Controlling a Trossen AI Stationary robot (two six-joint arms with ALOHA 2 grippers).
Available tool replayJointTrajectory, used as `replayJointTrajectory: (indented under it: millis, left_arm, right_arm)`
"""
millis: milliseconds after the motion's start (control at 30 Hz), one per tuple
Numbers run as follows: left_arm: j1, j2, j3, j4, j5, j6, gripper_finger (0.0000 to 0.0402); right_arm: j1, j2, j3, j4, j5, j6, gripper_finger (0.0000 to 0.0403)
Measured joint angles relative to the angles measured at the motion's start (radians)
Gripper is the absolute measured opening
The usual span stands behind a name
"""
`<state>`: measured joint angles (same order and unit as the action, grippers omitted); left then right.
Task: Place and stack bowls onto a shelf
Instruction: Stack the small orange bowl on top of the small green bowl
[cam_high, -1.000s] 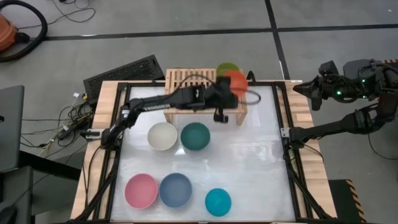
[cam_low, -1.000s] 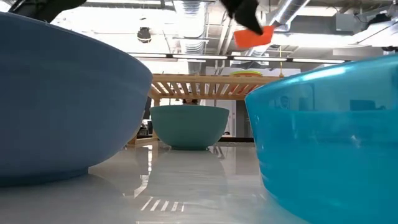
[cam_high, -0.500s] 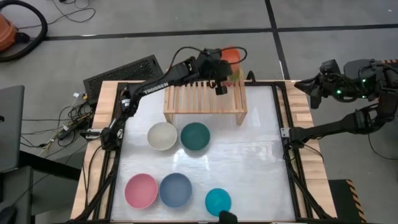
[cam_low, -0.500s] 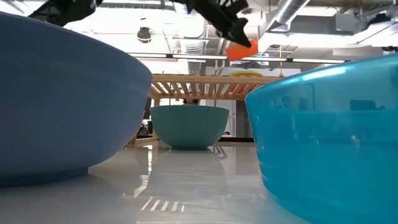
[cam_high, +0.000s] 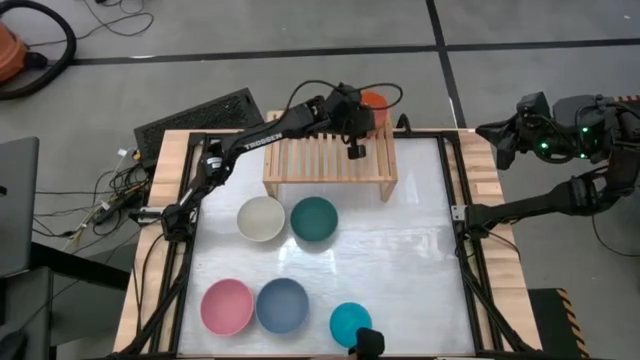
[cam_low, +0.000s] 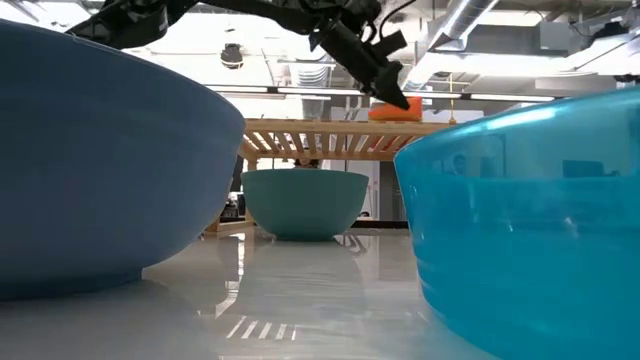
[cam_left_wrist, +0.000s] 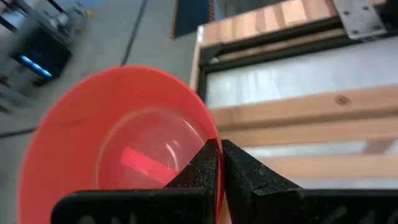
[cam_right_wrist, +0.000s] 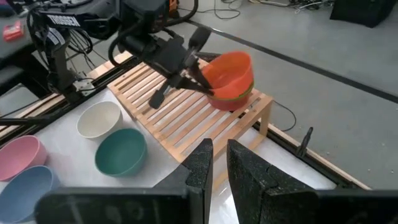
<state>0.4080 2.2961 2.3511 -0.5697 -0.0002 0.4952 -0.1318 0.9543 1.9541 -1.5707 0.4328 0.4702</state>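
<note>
At the rack's far right corner: left gripper (cam_right_wrist: 198, 78) pinches the rim of the red-orange bowl (cam_right_wrist: 231, 71), nested in the lime green bowl (cam_right_wrist: 238, 96) on the shelf (cam_high: 330, 158).
Handling: plastic bowl looks light, stiff and slick; the thin rim is the natural hold.
Contents: every bowl seen appears empty.
Table: cream bowl (cam_high: 261, 218) and dark green bowl (cam_high: 314, 218) near centre; pink bowl (cam_high: 227, 306), blue bowl (cam_high: 282, 304), teal bowl (cam_high: 351, 322) toward 6 o'clock.
Right gripper (cam_right_wrist: 217, 163): parked off the table at 3 o'clock, fingers nearly together, empty.

Even overhead light is glaring off the white table (cam_high: 400, 250), ceiling lamps are blowing out the low view, and the near slate blue bowl (cam_low: 90, 160) is blurring.
</note>
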Motion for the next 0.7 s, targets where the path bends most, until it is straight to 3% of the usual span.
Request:
replayJointTrajectory:
  millis: [700]
  left_arm:
    - [0.013, 0.014, 0.001, -0.005, 0.017, 0.022, 0.0014]
  right_arm:
    - [0.0, 0.0, 0.0, 0.0, 0.0, 0.001, 0.0076]
